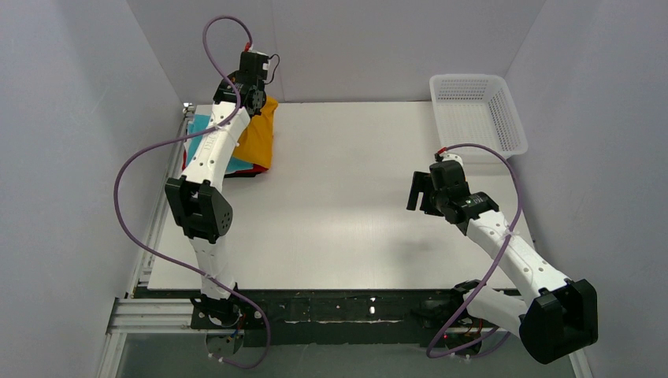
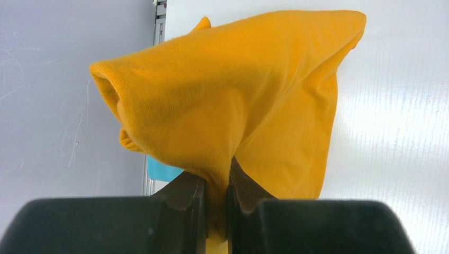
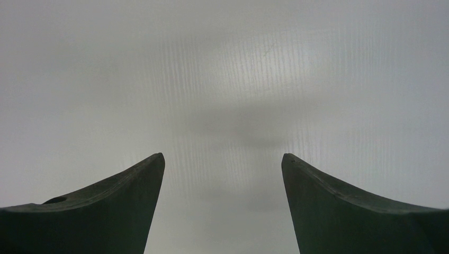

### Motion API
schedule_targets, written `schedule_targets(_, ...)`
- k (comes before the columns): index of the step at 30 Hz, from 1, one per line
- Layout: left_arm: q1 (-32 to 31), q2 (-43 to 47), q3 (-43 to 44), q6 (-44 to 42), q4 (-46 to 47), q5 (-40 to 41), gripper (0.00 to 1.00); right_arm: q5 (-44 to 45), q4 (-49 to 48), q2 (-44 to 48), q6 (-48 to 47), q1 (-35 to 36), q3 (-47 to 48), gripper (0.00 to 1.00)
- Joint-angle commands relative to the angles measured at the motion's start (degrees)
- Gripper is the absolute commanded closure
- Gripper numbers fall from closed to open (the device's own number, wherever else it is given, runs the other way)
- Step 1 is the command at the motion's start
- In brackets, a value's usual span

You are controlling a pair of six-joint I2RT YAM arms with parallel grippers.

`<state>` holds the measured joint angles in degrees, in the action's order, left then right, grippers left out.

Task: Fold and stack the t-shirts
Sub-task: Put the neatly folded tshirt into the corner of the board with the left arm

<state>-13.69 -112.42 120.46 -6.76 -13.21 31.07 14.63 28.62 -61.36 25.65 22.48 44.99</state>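
A mustard-orange t-shirt (image 1: pixel 258 135) hangs bunched at the table's far left corner, pinched in my left gripper (image 1: pixel 252 93), which is shut on a fold of it. In the left wrist view the orange t-shirt (image 2: pixel 249 100) fills the middle, squeezed between the two dark fingers of the left gripper (image 2: pixel 217 182). Under and left of it lies a stack of folded t-shirts, with a turquoise one (image 1: pixel 197 130) on top and red and black edges (image 1: pixel 246 171) showing. My right gripper (image 1: pixel 421 191) hovers over bare table at the right, and the right wrist view shows this gripper (image 3: pixel 223 156) open with nothing in it.
A white plastic mesh basket (image 1: pixel 476 110) stands at the far right corner. The white table top (image 1: pixel 346 197) spans the middle. Grey walls close in at the left, back and right. A metal rail (image 1: pixel 161 205) runs along the table's left edge.
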Motion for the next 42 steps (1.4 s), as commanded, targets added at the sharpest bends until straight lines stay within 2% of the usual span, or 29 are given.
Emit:
schedule_targets(1,2.36,0.87,0.57,0.54,-1.91,-2.38,1.0,0.29,0.18,-0.26,-0.22,-0.42,3.39,0.11)
schedule_targets(22,13.55,-3.87,8.13,5.23,-2.9,-19.15,1.0,-0.16,3.53,-5.02,1.53,-0.53,7.83,0.12)
schedule_targets(25,16.76,-4.2,7.95,6.32,-3.36,-21.66,1.0,-0.03,4.18,-5.91,1.2,-0.51,8.8,0.12)
schedule_targets(32,18.54,-6.75,4.78,5.49,-0.21,-26.11,1.0,1.64,6.96,-6.92,0.9,-0.51,11.21,0.12)
schedule_targets(42,21.81,-13.38,6.55,5.85,4.96,-28.89,1.0,4.0,13.1,-2.37,3.26,-0.51,10.33,0.12)
